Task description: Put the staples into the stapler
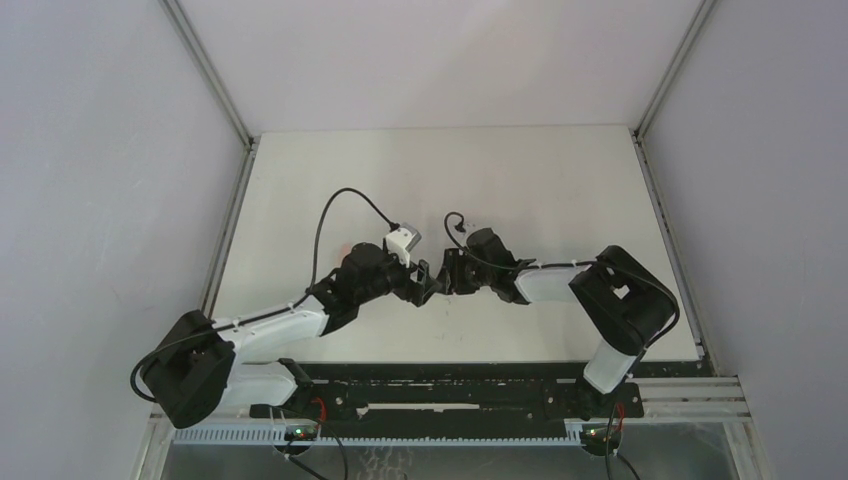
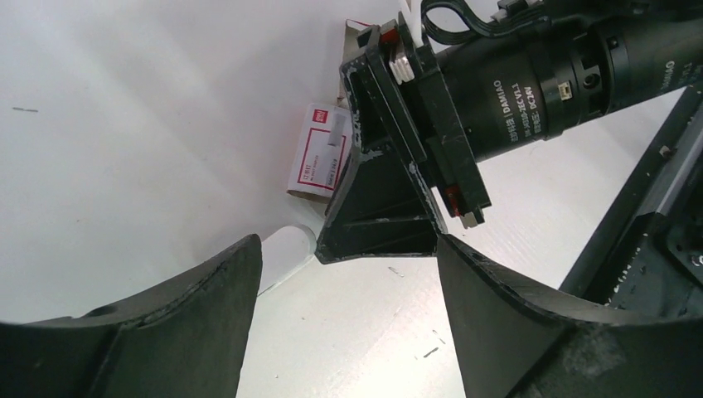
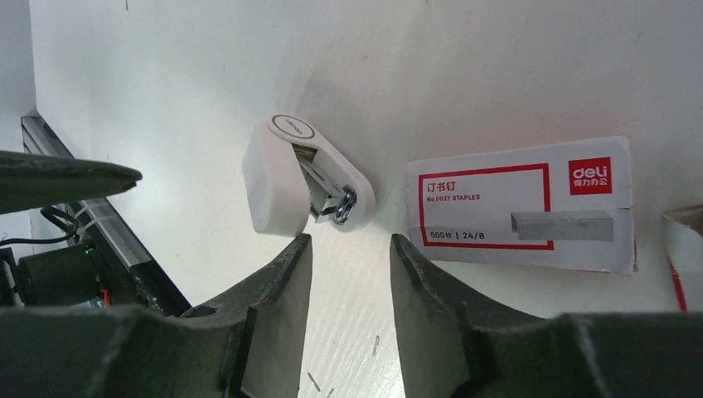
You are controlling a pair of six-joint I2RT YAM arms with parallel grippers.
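The white stapler (image 3: 290,178) lies on the table just beyond my right gripper's (image 3: 351,249) open, empty fingertips. The flat red-and-white staple box (image 3: 522,203) lies label up to the right of it. No staple strips or grey tray show. In the left wrist view the box (image 2: 319,149) sits behind the right gripper's black fingers (image 2: 390,207), and a bit of the stapler (image 2: 286,249) shows below it. My left gripper (image 2: 348,274) is open and empty, facing the right one. In the top view both grippers (image 1: 428,288) (image 1: 447,272) meet mid-table and hide the stapler and box.
A few dark marks show on the white table (image 1: 500,180) between the right fingers. A white-and-red piece (image 3: 684,249) shows at the right edge of the right wrist view. Grey walls close off the table's left, right and back.
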